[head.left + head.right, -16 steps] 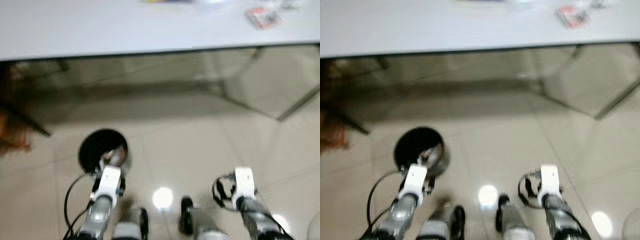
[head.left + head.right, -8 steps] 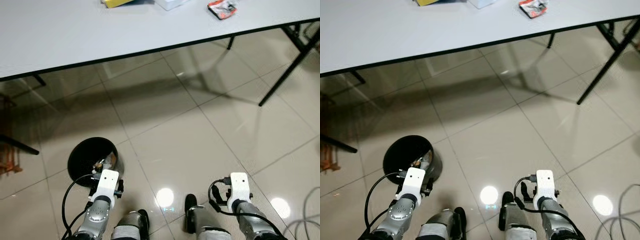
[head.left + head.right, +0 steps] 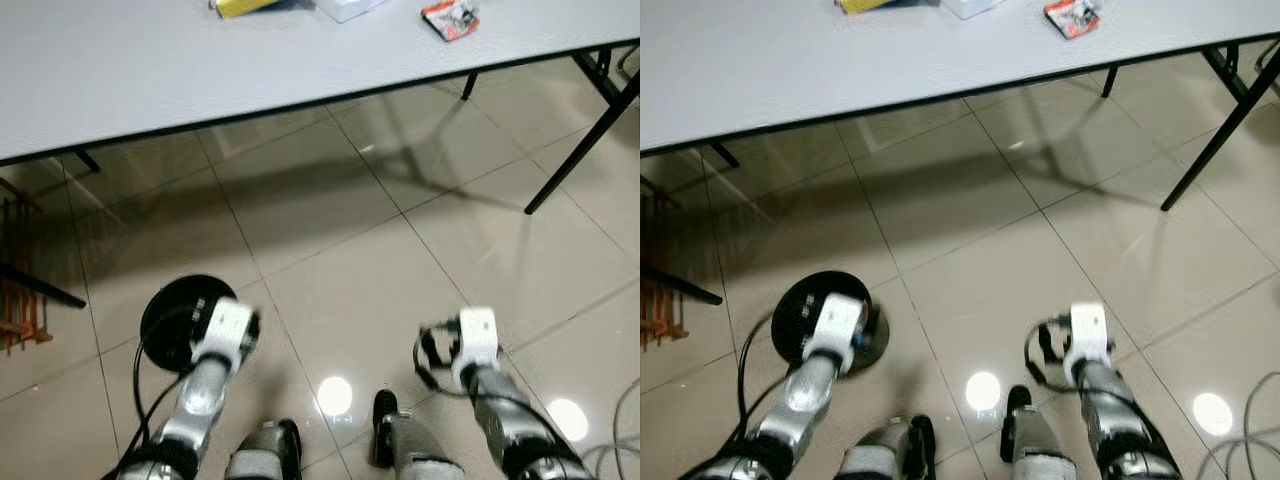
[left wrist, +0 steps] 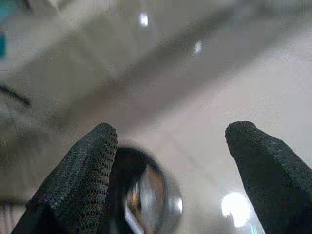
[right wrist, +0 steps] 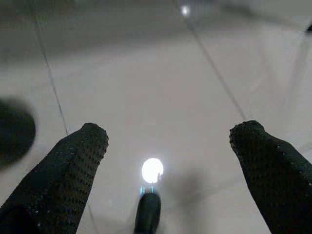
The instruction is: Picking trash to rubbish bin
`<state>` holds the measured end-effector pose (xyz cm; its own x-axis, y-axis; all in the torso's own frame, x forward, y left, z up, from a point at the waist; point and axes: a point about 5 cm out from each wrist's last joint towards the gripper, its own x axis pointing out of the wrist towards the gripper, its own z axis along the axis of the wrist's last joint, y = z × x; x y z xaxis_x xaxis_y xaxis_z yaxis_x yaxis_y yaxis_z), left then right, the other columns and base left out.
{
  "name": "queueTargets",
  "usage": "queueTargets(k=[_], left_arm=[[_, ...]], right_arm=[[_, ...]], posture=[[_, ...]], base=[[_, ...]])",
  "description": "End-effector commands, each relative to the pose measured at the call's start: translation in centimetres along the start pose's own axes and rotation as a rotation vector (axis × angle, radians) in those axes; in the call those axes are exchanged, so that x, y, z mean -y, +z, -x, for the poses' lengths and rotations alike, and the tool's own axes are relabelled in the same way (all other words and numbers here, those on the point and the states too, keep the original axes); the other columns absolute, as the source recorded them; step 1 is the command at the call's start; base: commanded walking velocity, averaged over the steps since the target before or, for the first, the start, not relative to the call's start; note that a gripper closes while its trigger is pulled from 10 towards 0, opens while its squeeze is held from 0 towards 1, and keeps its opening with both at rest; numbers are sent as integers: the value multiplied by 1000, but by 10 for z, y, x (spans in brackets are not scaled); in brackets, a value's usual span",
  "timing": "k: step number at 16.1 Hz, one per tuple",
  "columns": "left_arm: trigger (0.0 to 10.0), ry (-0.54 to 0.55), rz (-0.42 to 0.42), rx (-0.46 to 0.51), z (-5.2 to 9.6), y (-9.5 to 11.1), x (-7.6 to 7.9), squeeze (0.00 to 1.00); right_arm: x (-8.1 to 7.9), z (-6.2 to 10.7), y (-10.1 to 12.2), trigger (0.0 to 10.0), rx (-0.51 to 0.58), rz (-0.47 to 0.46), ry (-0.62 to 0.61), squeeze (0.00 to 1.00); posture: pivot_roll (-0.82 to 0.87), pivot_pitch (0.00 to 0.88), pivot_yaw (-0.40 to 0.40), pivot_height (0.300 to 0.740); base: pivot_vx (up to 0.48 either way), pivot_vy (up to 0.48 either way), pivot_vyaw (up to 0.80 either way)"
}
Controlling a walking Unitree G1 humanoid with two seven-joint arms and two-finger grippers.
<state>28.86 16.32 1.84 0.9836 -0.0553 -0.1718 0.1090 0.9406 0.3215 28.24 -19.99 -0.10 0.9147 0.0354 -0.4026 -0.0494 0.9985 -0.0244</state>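
Both arms have lifted and swung forward since half a second ago, their white wrist housings now blurred with motion above the tiled floor [image 3: 380, 270]. The left gripper [image 4: 170, 161] hangs over the black rubbish bin [image 3: 172, 322], which stands on the floor at the robot's left, just ahead of its left foot [image 3: 288, 440]; its two black fingers [image 4: 85, 170] are spread wide with nothing between them, and the wrist view looks past them into the bin's dark mouth and shiny inner wall. The right gripper [image 5: 168, 165] is likewise parted and empty, its fingers [image 5: 73, 165] framing bare tile, a ceiling-light reflection and the toe of the right foot [image 5: 147, 212]. A crumpled red-and-white wrapper [image 3: 451, 17] lies on the grey table [image 3: 150, 70] near its front edge, toward the right end. A yellow item [image 3: 240, 6] and a white box [image 3: 350, 6] sit farther back on the table, cut off by the frame. A black table leg [image 3: 585, 140] slants down at right.
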Motion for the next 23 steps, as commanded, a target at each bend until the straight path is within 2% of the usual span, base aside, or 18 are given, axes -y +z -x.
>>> queueTargets(k=[1,3,5,7,10,11,13,16,18,21,23], left_arm=[[10000,5,-18,23,5,-1,1,0],[10000,23,-22,85,4,10,-2,0],[10000,83,-18,235,4,41,-11,0],[10000,103,-22,293,5,55,-16,0],[10000,168,-23,421,3,93,-31,0],[10000,177,-21,434,3,98,-33,0],[10000,205,-26,504,4,125,-42,0],[10000,219,-15,543,5,144,-44,0],[10000,215,6,538,5,148,-37,0],[10000,208,25,522,3,148,-32,0],[10000,205,38,518,-2,154,-28,0]], right_arm=[[1,2,1,10000,29,6,-2,0],[4,2,13,10000,101,20,-23,0],[13,6,48,10000,270,31,-95,0],[16,9,64,10000,343,31,-117,0],[12,18,115,10000,534,24,-130,0],[11,20,121,10000,552,24,-132,0],[3,26,157,10000,647,37,-114,0],[-7,34,186,10000,715,61,-75,0],[-12,37,203,10000,738,79,-46,0],[-16,36,207,10000,725,95,-23,0],[-16,35,208,10000,708,89,-17,0]], posture=[[59,234,94,740],[52,224,97,740],[47,214,103,740],[46,212,104,740],[46,197,106,740],[46,197,106,740],[50,182,93,740],[59,167,64,740],[62,149,40,740],[63,140,24,740],[67,171,9,740]], base=[[0,0,0],[0,0,0],[0,0,0],[0,0,0],[0,0,0],[0,0,0],[0,0,0],[0,0,0],[0,0,0],[0,0,0],[0,0,0]])
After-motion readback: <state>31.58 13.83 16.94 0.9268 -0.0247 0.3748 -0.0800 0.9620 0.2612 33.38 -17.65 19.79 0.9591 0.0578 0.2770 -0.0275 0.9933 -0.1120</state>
